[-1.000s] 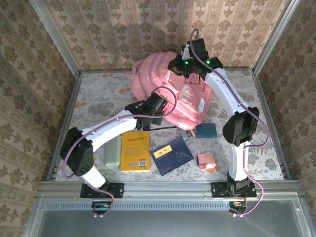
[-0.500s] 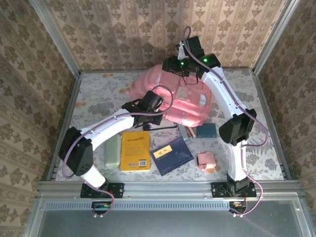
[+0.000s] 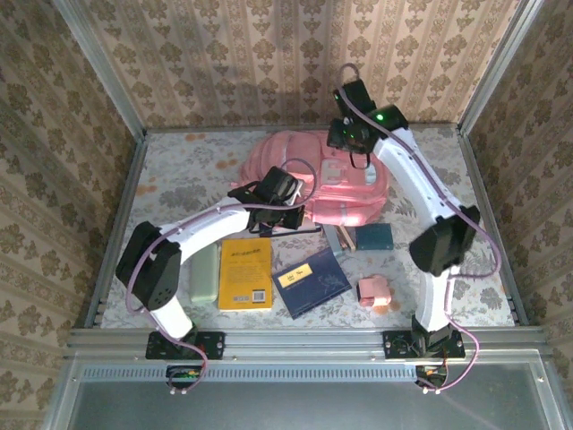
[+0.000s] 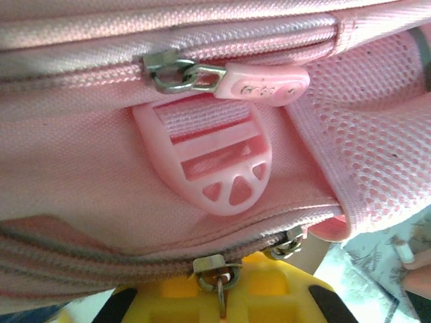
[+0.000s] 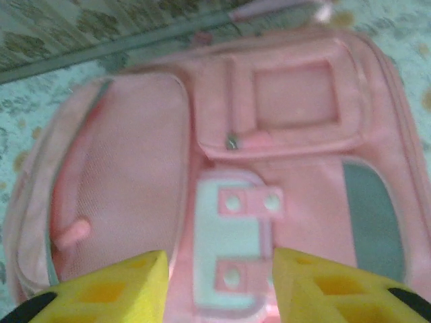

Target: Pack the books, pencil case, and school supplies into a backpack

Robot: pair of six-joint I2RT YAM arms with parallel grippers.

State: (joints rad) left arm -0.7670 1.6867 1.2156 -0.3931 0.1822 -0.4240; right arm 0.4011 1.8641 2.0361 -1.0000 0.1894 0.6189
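Observation:
The pink backpack [image 3: 336, 193] lies flat at the back of the table, front pockets up. My left gripper [image 3: 283, 213] is at its near edge, shut on a metal zipper pull [image 4: 221, 291] of the backpack [image 4: 101, 168]. My right gripper [image 3: 344, 136] hovers open over the backpack's far end [image 5: 135, 155], nothing between its fingers [image 5: 128, 282]. In front of the backpack lie the mint pencil case [image 3: 205, 273], the yellow book [image 3: 245, 273] and the navy book [image 3: 311, 280]. The supplies are a slim grey bar [image 3: 335, 240], a teal square [image 3: 373, 236] and a pink block [image 3: 374, 291].
Patterned walls and metal rails close in the table on the left, back and right. A pink buckle [image 4: 215, 161] and a pink zip tag [image 4: 266, 81] sit just above my left fingers. Bare tabletop [image 3: 179, 179] lies left of the backpack.
The right gripper has opened and let go of the backpack's top. The backpack has dropped from propped up to lying flat. The left gripper stays shut at its near edge.

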